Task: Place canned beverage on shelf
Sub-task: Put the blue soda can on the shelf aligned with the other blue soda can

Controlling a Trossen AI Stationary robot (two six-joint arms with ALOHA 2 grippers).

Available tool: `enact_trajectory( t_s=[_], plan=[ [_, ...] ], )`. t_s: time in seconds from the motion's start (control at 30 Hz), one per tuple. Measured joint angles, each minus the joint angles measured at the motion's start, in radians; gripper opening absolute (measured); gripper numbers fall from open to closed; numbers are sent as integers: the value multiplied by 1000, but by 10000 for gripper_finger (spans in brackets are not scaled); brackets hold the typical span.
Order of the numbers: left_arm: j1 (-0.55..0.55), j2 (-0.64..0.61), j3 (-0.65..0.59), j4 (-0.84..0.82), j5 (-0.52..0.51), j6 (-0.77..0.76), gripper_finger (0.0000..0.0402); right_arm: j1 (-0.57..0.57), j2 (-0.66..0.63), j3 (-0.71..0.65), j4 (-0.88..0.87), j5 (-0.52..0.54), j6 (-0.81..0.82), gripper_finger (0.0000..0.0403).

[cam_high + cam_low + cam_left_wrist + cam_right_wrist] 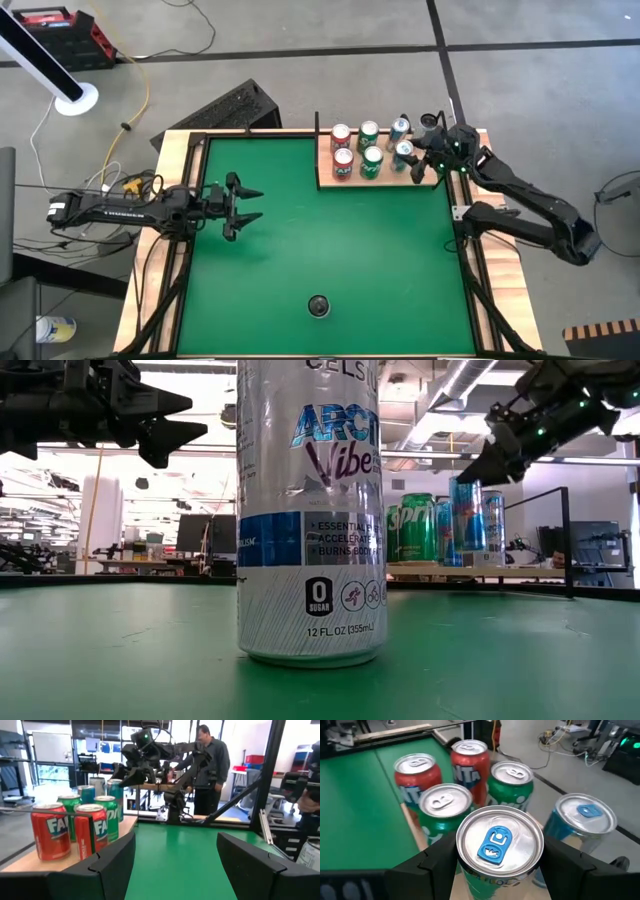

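Green felt covers your worktop [330, 250], framed by pale wooden border strips [165, 240] at the left and right edges. At about one o'clock on the felt, tight against the far edge, sits the shelf [385, 178], its light plank nearly full: two red cans [342, 150], two green cans [370, 150] and two blue-topped cans at its right end. Your right end effector [492, 865] stands at that right end, straddling the nearer blue-tabbed can [499, 845] with a finger on each side of its rim; from these views you cannot tell whether the fingers press the can or only bracket it. The second blue can [582, 817] is just beside it, nearer the shelf's outer edge, so room there is tight. Your left end effector [245, 205] hovers at nine o'clock over bare felt, fingers spread wide and holding nothing. One silver can [318, 305] stands alone at six o'clock, near the front edge, with open felt on every side of it. Beyond the right edge a person [210, 760] stands behind the right arm.
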Motion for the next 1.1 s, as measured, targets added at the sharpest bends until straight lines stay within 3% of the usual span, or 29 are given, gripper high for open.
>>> enact_trajectory(
  t_s=[0.6, 1.1],
  plan=[
    [0, 0, 0, -9, 0, 2, 263, -34, 115, -12, 59, -13, -13, 260],
    [0, 0, 0, -26, 10, 8, 263, -50, 116, -12, 61, -24, -6, 263]
  ],
)
